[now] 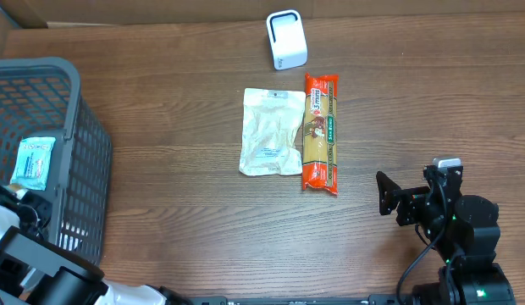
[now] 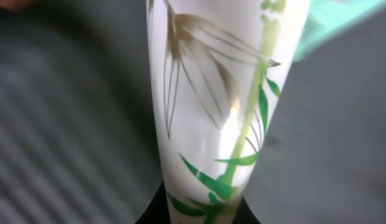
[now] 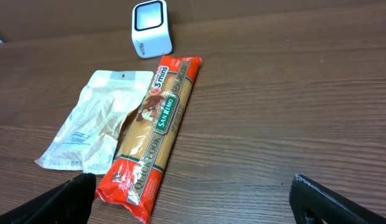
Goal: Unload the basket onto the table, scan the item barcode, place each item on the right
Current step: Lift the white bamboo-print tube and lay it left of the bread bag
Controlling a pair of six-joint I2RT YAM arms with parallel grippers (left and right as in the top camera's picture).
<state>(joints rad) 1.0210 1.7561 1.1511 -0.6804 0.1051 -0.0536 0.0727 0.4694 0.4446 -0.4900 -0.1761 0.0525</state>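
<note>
One packet [image 2: 211, 93] is being clenched in my left hand [image 2: 201, 214]; its glossy skin is risking a slip. My right hand [image 3: 193, 202] is hanging released.

I see a white packet [image 2: 211, 93] printed with green and tan bamboo leaves, an orange-red pasta pack [image 1: 321, 131] with a green band, a white scanner [image 1: 286, 40], a grey mesh basket [image 1: 86, 152] and a brown wood-grain table [image 1: 178, 195].

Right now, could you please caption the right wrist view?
Open right gripper faces a spaghetti pack, a clear pouch and the white scanner.
</note>
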